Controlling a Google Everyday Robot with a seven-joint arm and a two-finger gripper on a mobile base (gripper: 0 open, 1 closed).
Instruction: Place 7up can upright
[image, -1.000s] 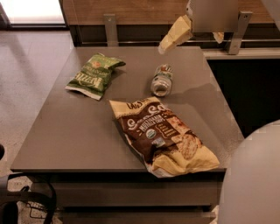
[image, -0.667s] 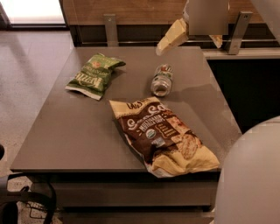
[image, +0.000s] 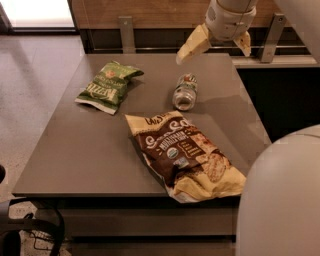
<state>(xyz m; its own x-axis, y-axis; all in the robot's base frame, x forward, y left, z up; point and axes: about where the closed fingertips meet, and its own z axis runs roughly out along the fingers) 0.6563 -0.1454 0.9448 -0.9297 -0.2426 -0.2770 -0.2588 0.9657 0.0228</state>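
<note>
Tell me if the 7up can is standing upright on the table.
No, the 7up can lies on its side on the table, with the open hand hovering above its far end.

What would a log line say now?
claw: open, over far edge of grey table | small silvery aluminium 7up can: lying sideways, untouched

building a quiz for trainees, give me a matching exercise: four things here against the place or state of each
1 small silvery 7up can
2 crinkled green chip bag
3 brown and yellow snack bag
4 cream two-finger gripper

A open, in the air over the grey table's far edge
B near right corner
C lying on its side, mid-table
D far left

Pairs: 1-C, 2-D, 3-B, 4-A
</note>
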